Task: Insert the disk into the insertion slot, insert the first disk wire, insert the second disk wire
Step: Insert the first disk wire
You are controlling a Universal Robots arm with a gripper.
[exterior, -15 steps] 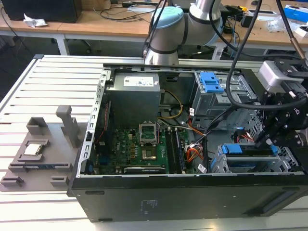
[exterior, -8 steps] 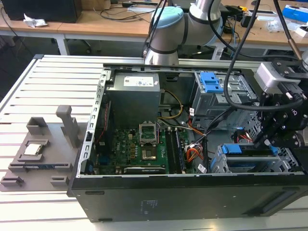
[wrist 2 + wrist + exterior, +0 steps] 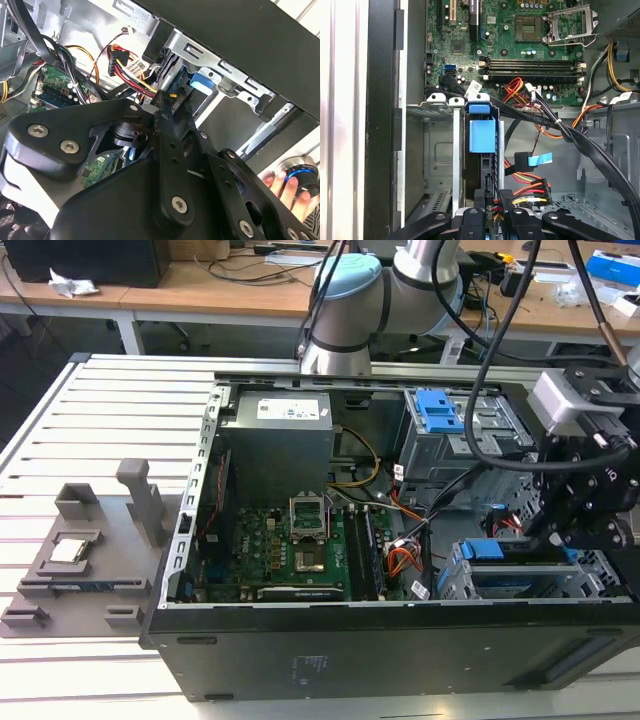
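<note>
- One disk (image 3: 482, 134), clipped in its blue carrier, stands on edge inside the insertion slot (image 3: 437, 150). The slot is the low grey cage at a corner of the open computer case (image 3: 350, 660), which lies on its side on the desk (image 3: 90, 420).
- Seated that deep, the disk has its rear edge facing the inside of the case, where the loose cables can reach it. Even so, the work is still on the disk.
- The claw (image 3: 491, 216) reaches down into the case at the disk's rear edge. Its fingers are part open at the disk's end, and a black plug (image 3: 506, 196) that trails red, yellow and black leads (image 3: 532, 191) lies loose beside them.
- Whether the disk is pushed home cannot be told.
- The disk lies just beyond the fingertips, very near them.
- A data cable (image 3: 540, 160) with a light-blue tab hangs free close by, plugged into nothing.
</note>
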